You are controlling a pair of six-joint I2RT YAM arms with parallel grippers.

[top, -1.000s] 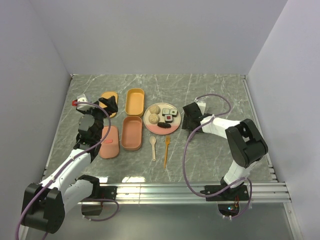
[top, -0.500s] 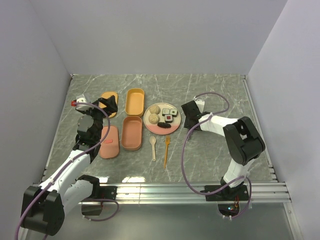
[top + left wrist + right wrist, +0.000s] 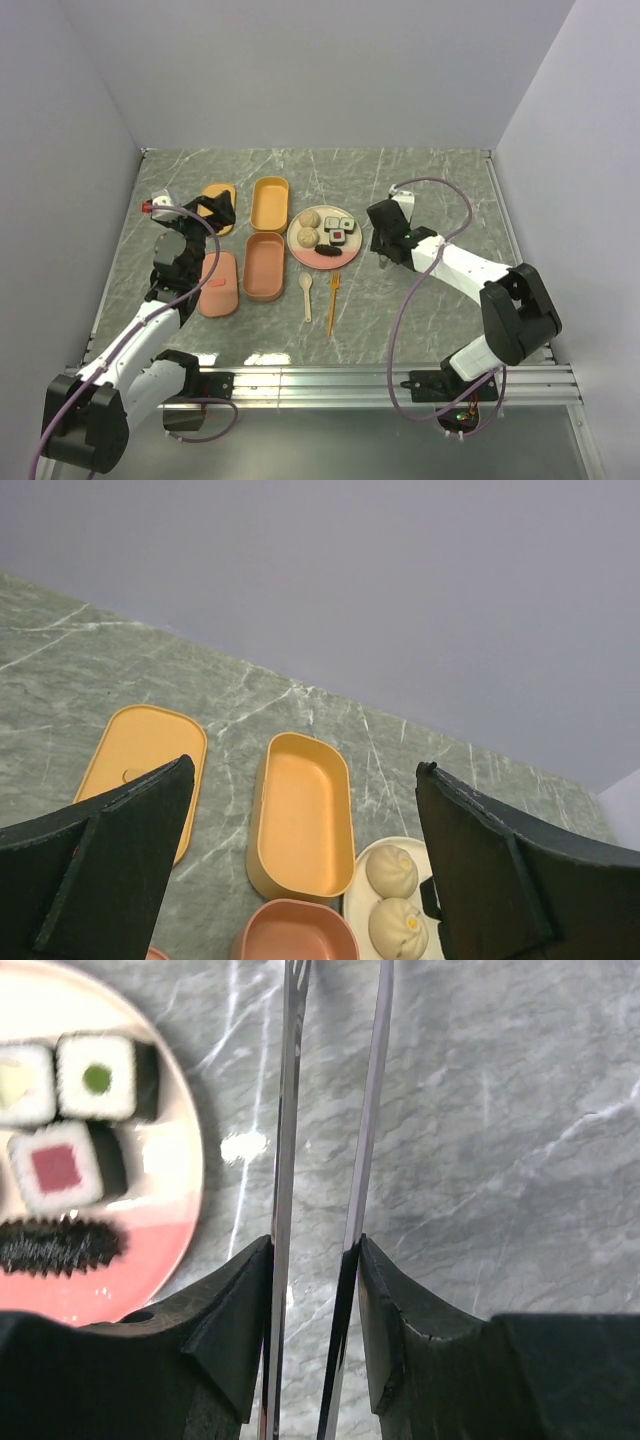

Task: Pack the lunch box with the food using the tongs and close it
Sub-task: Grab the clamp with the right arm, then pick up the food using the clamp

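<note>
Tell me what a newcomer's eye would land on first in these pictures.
The round cream-and-pink plate of toy sushi rolls and beige buns sits mid-table, an orange lunch box tray and a pink tray open to its left. Right of the plate, the right hand clamps thin grey metal tongs, while the left hand hangs open by the flat orange lid.

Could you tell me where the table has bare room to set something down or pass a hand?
Free: the far strip of table behind the orange box and plate; the near strip between fork and rail; the far right corner past the right gripper. Crowded: from pink lid across pink box to the plate and spoon.
</note>
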